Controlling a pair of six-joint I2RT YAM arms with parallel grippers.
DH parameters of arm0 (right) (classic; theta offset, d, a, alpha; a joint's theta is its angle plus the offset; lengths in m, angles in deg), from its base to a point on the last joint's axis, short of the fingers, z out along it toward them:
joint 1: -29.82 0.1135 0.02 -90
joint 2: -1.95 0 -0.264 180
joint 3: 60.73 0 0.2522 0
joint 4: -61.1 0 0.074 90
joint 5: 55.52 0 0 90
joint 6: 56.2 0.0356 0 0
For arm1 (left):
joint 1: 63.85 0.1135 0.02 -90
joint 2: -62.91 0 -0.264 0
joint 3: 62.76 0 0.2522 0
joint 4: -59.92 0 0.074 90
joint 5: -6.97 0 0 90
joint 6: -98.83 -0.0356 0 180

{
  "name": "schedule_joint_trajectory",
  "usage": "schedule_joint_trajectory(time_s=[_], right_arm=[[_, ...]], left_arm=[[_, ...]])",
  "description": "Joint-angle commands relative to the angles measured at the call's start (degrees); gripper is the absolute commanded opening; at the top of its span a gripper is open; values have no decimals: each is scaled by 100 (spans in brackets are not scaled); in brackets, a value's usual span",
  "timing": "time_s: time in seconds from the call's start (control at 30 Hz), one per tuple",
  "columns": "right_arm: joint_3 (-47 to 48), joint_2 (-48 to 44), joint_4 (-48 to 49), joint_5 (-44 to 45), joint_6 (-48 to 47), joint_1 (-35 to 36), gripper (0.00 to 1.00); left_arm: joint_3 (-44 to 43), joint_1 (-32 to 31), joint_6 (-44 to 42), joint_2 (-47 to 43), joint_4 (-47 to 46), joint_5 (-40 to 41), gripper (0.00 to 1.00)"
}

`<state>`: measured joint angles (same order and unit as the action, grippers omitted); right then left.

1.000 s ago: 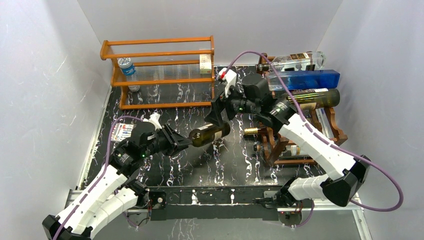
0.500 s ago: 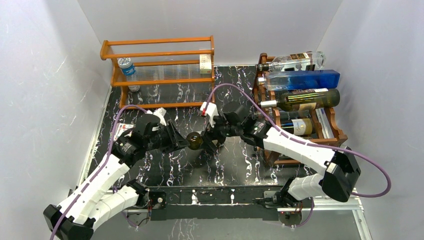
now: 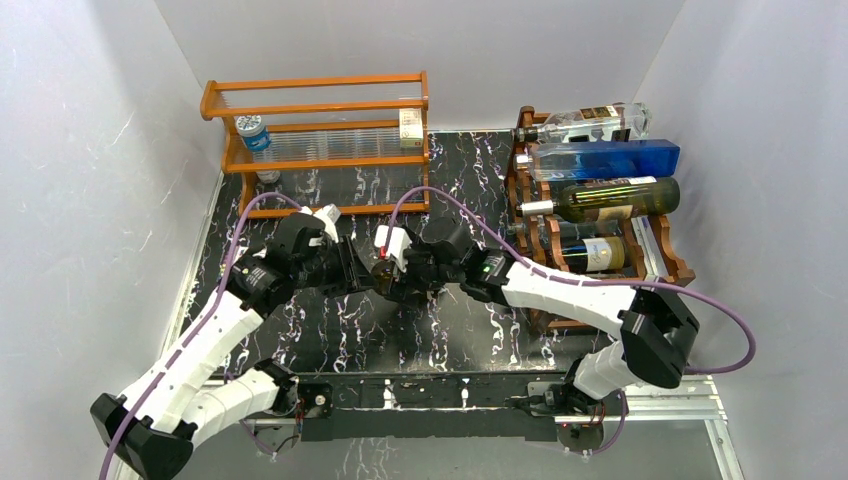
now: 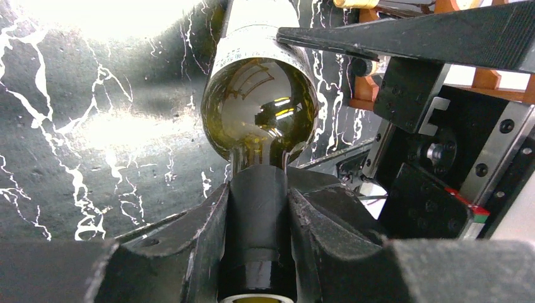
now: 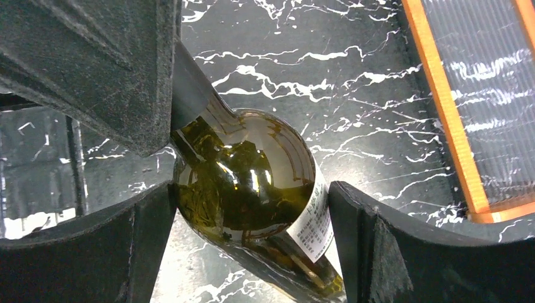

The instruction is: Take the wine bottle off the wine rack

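The dark green wine bottle [image 3: 386, 271] is off the rack, held over the black marbled table between both grippers. My left gripper [image 3: 360, 272] is shut on its black-capped neck, which shows in the left wrist view [image 4: 258, 208] with the bottle's shoulder [image 4: 260, 107] beyond it. My right gripper [image 3: 404, 278] is open around the bottle's body; in the right wrist view both fingers are at its sides [image 5: 246, 183], beside the white label [image 5: 315, 224]. The dark reddish-brown wine rack [image 3: 680, 268] stands at the right, about a bottle's length from the held bottle.
The rack holds a clear bottle [image 3: 600, 120], a blue bottle [image 3: 610, 160], a green wine bottle [image 3: 610, 197] and a lower one [image 3: 592, 252]. An orange wooden shelf [image 3: 320, 108] with a small water bottle [image 3: 254, 134] stands at the back left. White walls enclose the table.
The right arm has come down to the bottle. The left gripper has closed on its neck. The right gripper has shifted a little left.
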<state>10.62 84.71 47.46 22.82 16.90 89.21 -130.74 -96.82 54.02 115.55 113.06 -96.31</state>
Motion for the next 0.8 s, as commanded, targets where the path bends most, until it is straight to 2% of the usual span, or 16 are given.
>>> schedule_joint_trajectory(time_s=[0.0, 0.17, 0.33, 0.57, 0.7, 0.77], right_arm=[[-112, 169, 717, 270, -420, 45, 98], [-193, 388, 912, 401, -542, 44, 98], [-534, 413, 1578, 671, -551, 45, 95], [-698, 384, 1966, 505, -388, 46, 80], [-679, 410, 2044, 527, -338, 41, 60], [-794, 314, 2267, 558, -295, 46, 55]], left_arm=[[-390, 14, -326, 125, 266, -318, 0], [-602, 16, -426, 287, 383, -382, 0], [-660, 17, -400, 299, 396, -407, 0], [-788, 16, -370, 377, 421, -471, 0], [-953, 12, -429, 493, 517, -437, 0], [-1027, 19, -449, 536, 587, -386, 2]])
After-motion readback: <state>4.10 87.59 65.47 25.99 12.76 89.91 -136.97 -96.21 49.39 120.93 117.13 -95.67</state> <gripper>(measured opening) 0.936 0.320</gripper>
